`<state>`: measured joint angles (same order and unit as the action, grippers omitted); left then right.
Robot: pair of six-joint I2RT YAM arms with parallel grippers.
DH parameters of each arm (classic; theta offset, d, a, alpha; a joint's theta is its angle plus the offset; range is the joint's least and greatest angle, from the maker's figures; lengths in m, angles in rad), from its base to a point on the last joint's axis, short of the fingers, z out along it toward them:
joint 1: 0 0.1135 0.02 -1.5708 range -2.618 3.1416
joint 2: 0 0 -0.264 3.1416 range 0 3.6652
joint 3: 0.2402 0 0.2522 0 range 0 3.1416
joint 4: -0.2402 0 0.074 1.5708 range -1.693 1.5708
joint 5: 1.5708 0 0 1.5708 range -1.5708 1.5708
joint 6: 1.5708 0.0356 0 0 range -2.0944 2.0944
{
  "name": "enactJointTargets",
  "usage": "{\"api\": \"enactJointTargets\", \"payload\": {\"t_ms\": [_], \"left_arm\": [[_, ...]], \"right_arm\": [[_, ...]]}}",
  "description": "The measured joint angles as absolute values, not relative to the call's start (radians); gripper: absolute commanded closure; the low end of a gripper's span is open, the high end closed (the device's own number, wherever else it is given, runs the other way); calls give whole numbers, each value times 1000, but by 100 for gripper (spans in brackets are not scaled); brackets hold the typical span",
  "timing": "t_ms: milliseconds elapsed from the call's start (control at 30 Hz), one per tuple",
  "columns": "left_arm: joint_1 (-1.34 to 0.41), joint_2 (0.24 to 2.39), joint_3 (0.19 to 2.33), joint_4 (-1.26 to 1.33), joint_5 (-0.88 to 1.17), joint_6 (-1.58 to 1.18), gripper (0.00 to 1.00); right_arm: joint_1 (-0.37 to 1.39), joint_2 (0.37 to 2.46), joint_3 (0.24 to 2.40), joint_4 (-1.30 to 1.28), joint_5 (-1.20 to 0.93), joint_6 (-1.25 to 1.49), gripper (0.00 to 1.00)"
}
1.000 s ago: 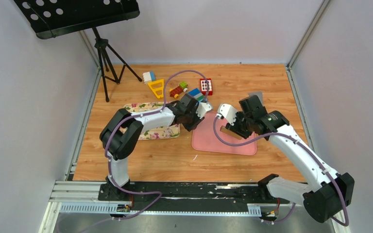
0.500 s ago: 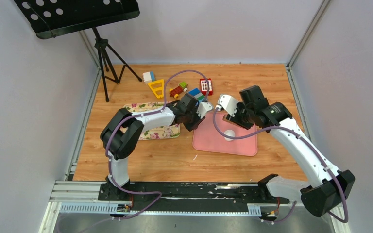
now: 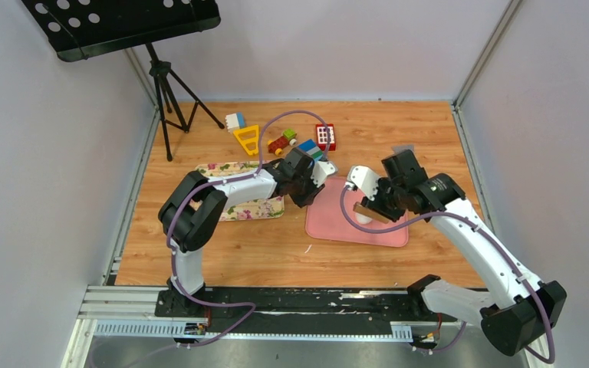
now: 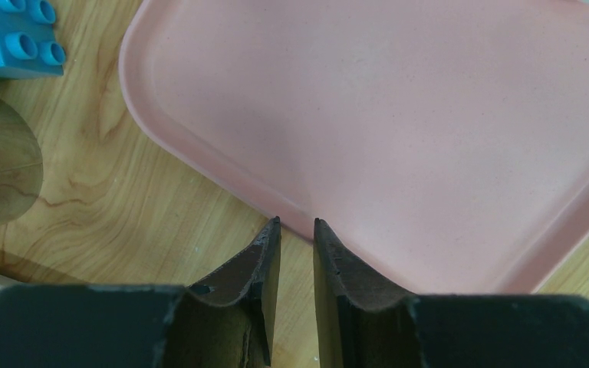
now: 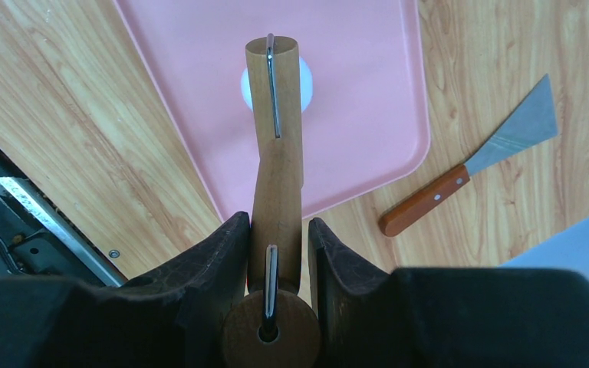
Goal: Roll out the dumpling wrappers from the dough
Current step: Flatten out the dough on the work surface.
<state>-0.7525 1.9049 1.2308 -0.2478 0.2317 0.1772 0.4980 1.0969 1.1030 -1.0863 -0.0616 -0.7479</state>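
Note:
A pink mat [image 3: 330,226] lies mid-table. A small white lump of dough [image 5: 303,83] sits on it, mostly hidden under a wooden roller [image 5: 274,115]; in the top view only a white sliver [image 3: 363,218] shows. My right gripper [image 5: 276,224] is shut on the roller's handle and holds the roller's far end over the dough; it also shows in the top view [image 3: 380,203]. My left gripper [image 4: 297,222] is nearly closed with nothing between its fingers, tips at the mat's [image 4: 399,115] left edge, seen from above [image 3: 307,193]. No round wrappers are in view.
A metal scraper with a wooden handle [image 5: 468,169] lies on the wood right of the mat. Toy bricks [image 3: 284,140] lie behind the mat, a blue one [image 4: 11,38] close to my left gripper. A floral cloth [image 3: 238,208] lies left. A tripod [image 3: 165,92] stands far left.
My right gripper drew back with the roller, baring the dough, then came forward again. The roller now covers the dough once more. The left arm has not moved.

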Motion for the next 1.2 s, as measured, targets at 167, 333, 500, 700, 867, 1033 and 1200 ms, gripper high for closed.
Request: {"api": "enactJointTargets", "payload": {"t_ms": [167,333,500,700,867,1033,1200], "left_arm": [[-752,1905,1231,-248,233,175,71],[-752,1908,1231,-242,238,165,73],[-752,1910,1231,-237,242,165,75],[-752,1912,1231,-232,245,164,76],[-752,1912,1231,-231,245,164,78],[-752,1912,1231,-226,245,162,79],[-752,1913,1231,-223,245,158,77]], "right_arm": [[498,1097,1064,-1081,-86,-736,100],[498,1104,1014,-1058,-90,-731,100],[504,1126,940,-958,-35,-727,100],[503,1123,921,-869,-40,-728,100],[501,1068,968,-904,-138,-724,100],[445,1018,1103,-922,-171,-674,100],[364,1086,1164,-881,-113,-595,100]]}}
